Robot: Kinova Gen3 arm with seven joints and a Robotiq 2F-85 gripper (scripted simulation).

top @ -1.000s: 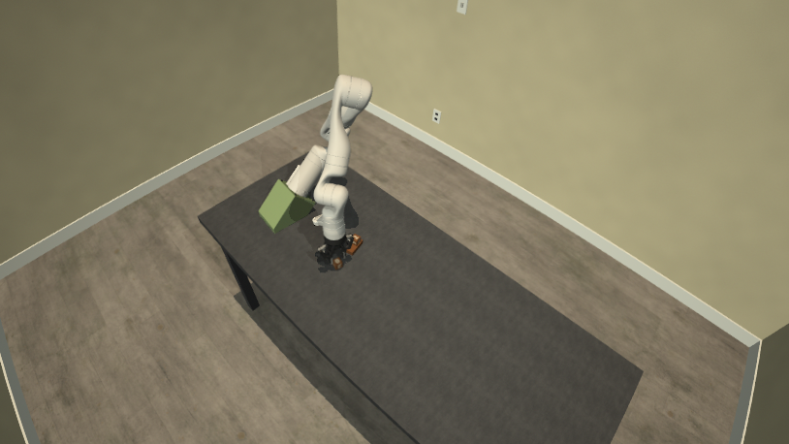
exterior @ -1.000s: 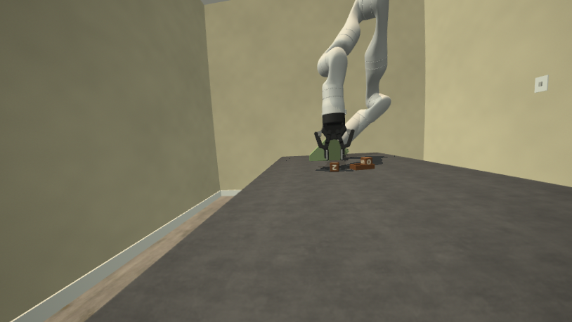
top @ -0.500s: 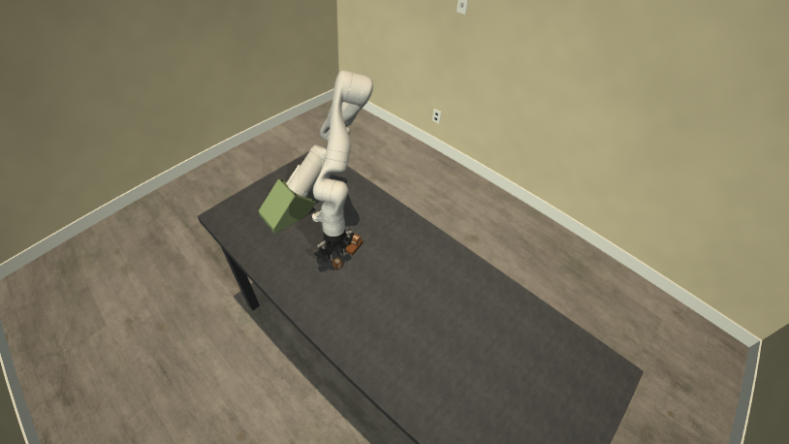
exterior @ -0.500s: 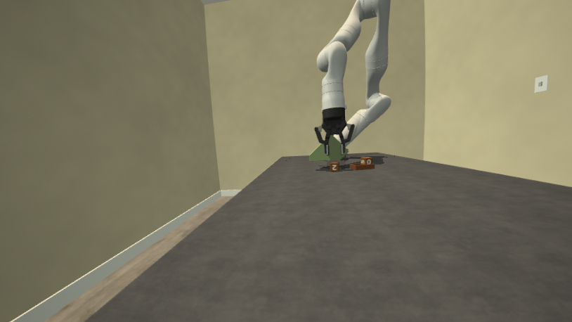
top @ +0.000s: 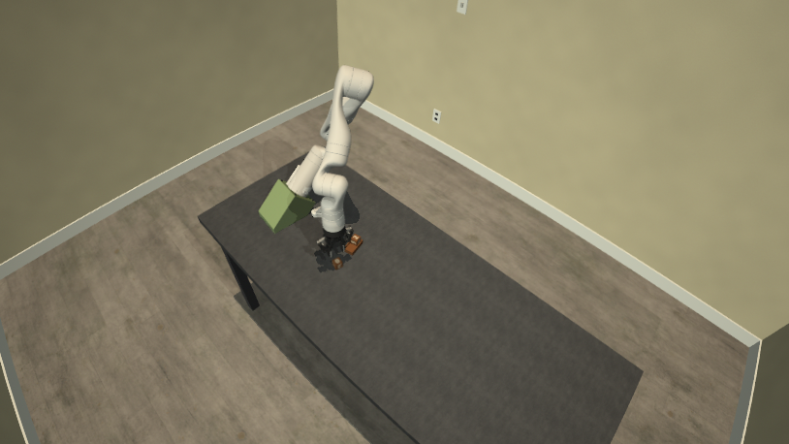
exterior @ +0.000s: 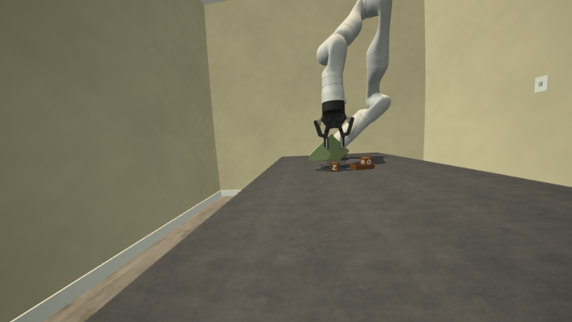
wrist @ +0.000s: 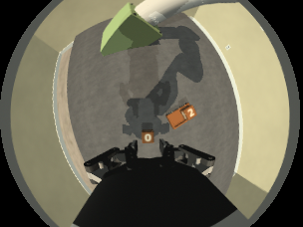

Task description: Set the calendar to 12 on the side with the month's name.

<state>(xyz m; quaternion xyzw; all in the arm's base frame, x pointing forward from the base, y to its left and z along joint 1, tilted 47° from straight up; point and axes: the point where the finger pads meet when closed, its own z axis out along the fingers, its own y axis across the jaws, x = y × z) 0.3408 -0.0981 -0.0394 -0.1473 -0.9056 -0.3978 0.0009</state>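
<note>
The one relation that matters is vertical: the loose brown wooden cube [exterior: 334,166] stands on the dark grey worktop [exterior: 320,248] almost straight beneath the black two-fingered gripper [exterior: 333,143], and apart from it, as the gripper has just risen. The fingers are held about half open, well above the cube, with nothing between them; that gap seems enough to straddle the cube, though this is a judgement from a small view. In the exterior view this cube shows a white 2 on its near face, and in the wrist view its top face shows a 0. Just beside it, on its right in the exterior view, lies the low brown wooden tray [exterior: 362,166], its long axis running roughly across that view, flat on the worktop. The second brown cube [exterior: 366,161] stands in the tray toward one end, showing a 0 to the exterior camera and a 2 on top in the wrist view. The month's name cannot be made out at this size, so which side counts as the reading side cannot be told. The white seven-joint arm [exterior: 332,76] rises from its base, folds over at the elbow high up, and comes down with the wrist pointing straight at the worktop. A green wedge-shaped block [top: 282,207] sits by the arm's base, behind the cubes.
</note>
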